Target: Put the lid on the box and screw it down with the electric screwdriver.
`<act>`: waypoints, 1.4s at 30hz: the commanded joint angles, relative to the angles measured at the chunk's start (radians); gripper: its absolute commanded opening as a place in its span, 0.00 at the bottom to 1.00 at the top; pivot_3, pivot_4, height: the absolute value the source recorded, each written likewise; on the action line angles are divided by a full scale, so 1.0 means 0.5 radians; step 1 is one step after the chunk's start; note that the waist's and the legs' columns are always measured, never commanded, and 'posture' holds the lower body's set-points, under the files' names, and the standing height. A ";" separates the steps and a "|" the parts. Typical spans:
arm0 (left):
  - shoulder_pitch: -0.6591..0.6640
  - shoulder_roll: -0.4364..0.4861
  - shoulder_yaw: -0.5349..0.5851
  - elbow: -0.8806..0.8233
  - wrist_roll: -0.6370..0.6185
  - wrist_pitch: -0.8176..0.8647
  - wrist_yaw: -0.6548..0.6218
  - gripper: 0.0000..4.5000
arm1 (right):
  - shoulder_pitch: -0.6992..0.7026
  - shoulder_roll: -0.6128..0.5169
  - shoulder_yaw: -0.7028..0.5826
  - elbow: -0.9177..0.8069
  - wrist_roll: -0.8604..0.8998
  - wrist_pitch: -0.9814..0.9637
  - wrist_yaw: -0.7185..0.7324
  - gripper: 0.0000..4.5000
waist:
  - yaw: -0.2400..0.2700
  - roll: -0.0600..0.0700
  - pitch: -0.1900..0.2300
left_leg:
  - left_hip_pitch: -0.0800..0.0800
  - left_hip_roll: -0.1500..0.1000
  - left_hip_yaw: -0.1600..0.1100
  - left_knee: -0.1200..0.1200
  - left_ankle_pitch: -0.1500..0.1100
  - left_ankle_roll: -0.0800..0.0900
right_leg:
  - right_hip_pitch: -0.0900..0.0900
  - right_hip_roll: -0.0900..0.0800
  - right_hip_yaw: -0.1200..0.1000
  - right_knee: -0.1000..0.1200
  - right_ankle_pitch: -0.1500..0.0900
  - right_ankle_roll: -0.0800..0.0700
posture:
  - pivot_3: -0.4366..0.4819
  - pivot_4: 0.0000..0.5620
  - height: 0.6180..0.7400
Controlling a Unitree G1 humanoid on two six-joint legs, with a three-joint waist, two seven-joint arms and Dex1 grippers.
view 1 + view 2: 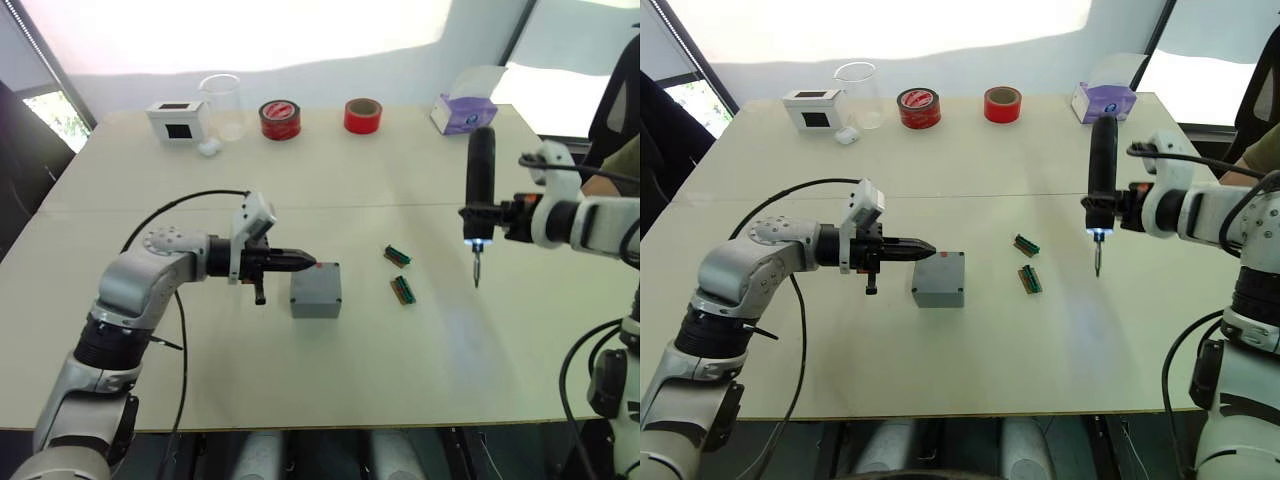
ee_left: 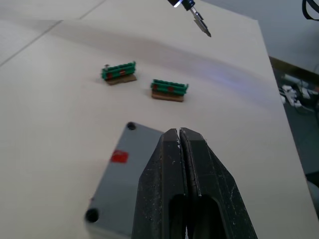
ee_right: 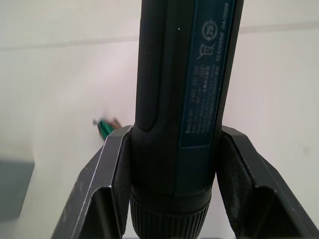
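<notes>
The grey box [image 1: 316, 292] stands mid-table with the flat grey lid [image 2: 122, 172] lying on top, dark screw holes at its corners and a small red mark near one edge. My left gripper [image 1: 303, 262] is shut and empty, its tips over the lid. Well to the right, my right gripper [image 1: 481, 215] is shut on the electric screwdriver [image 1: 481, 165]. The tool is upright above the table, with its bit pointing down and the tip light on. In the right wrist view the two fingers [image 3: 112, 164] clamp the black screwdriver body [image 3: 184, 89].
Two small green pieces [image 1: 398, 256] [image 1: 403, 290] lie between the box and the screwdriver. Along the far edge stand a white box with a black window [image 1: 176, 120], a clear beaker [image 1: 222, 105], two red tape rolls [image 1: 280, 119] [image 1: 362, 115] and a tissue box [image 1: 462, 110]. A person's arm [image 1: 612, 168] is at the right edge.
</notes>
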 commanded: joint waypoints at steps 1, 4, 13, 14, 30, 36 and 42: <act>-0.051 -0.023 -0.107 -0.139 0.041 -0.106 -0.041 0.00 | 0.190 -0.230 0.142 -0.037 0.011 0.061 0.221 0.40 | 0.012 0.000 0.000 | 0.000 0.001 0.000 0.000 0.000 0.000 | 0.000 0.002 0.000 -0.001 0.000 0.000 | 0.48 0.27 1.00; -0.046 -0.036 -0.221 -0.116 0.148 -0.218 -0.053 0.00 | 0.214 -0.252 0.259 -0.007 -0.051 0.051 0.306 0.40 | 0.007 0.000 0.000 | 0.001 0.002 -0.001 0.003 0.000 0.001 | 0.004 0.003 -0.001 -0.005 0.000 0.001 | 0.48 0.27 1.00; -0.029 -0.119 -0.322 -0.043 0.369 -0.431 0.063 0.00 | 0.152 -0.207 0.525 0.147 -0.281 -0.067 0.449 0.40 | 0.015 0.002 0.002 | 0.000 0.003 0.001 0.004 -0.001 0.002 | 0.004 0.004 0.002 -0.007 0.002 0.004 | 0.48 0.27 1.00; -0.028 -0.124 -0.318 -0.048 0.367 -0.426 0.068 0.00 | 0.151 -0.210 0.535 0.153 -0.299 -0.072 0.467 0.40 | 0.019 0.002 0.002 | 0.000 0.002 0.001 0.005 -0.001 0.002 | 0.004 0.004 0.001 -0.007 0.002 0.004 | 0.48 0.27 1.00; -0.109 -0.232 0.057 -0.025 0.087 0.212 0.430 0.00 | 0.054 -0.117 0.500 0.409 -0.561 -0.218 0.561 0.99 | 0.020 -0.002 0.002 | 0.003 0.001 -0.005 0.010 -0.001 0.002 | 0.015 0.004 -0.003 -0.012 0.005 0.009 | 0.48 0.27 1.00; -0.156 -0.462 0.471 0.027 -0.045 0.074 0.721 0.00 | -0.005 0.051 0.123 0.196 -0.536 -0.333 0.447 0.99 | 0.012 -0.002 0.002 | 0.002 0.001 -0.005 0.009 -0.001 0.002 | 0.012 0.004 -0.003 -0.012 0.005 0.009 | 0.48 0.27 1.00; -0.152 -0.326 0.562 0.089 -0.057 0.000 0.673 0.00 | 0.040 0.355 -0.201 -0.339 -0.415 -0.539 0.339 0.99 | 0.013 -0.002 0.002 | 0.002 0.002 -0.004 0.006 0.000 -0.001 | 0.010 0.006 -0.002 -0.011 0.005 0.009 | 0.48 0.27 1.00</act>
